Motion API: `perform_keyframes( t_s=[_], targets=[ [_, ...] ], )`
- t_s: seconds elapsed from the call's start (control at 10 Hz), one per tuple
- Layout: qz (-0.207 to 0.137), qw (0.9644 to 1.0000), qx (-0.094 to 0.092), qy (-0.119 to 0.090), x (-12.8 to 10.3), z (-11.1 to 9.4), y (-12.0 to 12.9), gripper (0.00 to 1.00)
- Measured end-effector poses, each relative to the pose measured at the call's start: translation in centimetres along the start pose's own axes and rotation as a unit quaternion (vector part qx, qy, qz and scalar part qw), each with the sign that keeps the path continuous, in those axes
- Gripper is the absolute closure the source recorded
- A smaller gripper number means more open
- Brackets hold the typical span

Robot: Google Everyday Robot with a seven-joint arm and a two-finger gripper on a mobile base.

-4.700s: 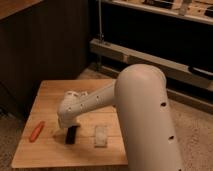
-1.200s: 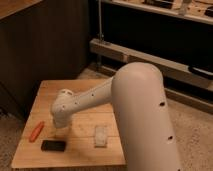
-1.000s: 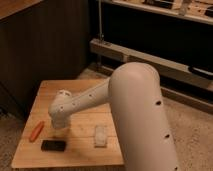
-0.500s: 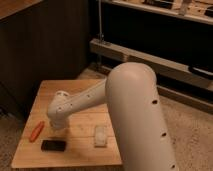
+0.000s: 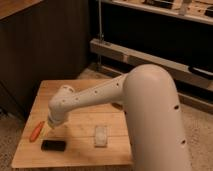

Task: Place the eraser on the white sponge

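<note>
My thick white arm [image 5: 150,115] fills the right foreground and bends at a rounded elbow. From there a slimmer forearm [image 5: 90,97], dotted with small dark holes, stretches left and slopes downward. My end effector [image 5: 52,125] hangs at its far end, pointing down, low on the left.

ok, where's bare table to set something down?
Bare wood between the eraser and the white sponge, and at the far edge of the table behind the arm. Crowded front-left: gripper hangs by eraser and orange stick.
</note>
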State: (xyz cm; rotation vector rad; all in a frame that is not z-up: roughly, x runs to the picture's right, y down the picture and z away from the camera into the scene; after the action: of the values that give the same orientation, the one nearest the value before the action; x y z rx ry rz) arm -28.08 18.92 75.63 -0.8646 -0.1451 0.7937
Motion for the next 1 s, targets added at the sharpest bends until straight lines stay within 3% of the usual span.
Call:
perform_keyframes(
  t_s=[0.2, 0.5, 0.6, 0.8, 1.0],
  targets=[
    [-0.043, 0.9988, -0.013, 0.018, -0.9, -0.7, 1.4, 0.2],
    [-0.086, 0.994, 0.018, 0.066, -0.1, 1.3, 2.7, 0.2],
    [-0.103, 0.9907, 0.039, 0.081, 0.8, 3.1, 2.7, 0.2],
    [-0.138, 0.9837, 0.066, 0.094, 1.8, 5.3, 2.7, 0.2],
    [-0.17, 0.9786, 0.067, 0.095, 2.3, 5.9, 3.0, 0.2]
  ],
)
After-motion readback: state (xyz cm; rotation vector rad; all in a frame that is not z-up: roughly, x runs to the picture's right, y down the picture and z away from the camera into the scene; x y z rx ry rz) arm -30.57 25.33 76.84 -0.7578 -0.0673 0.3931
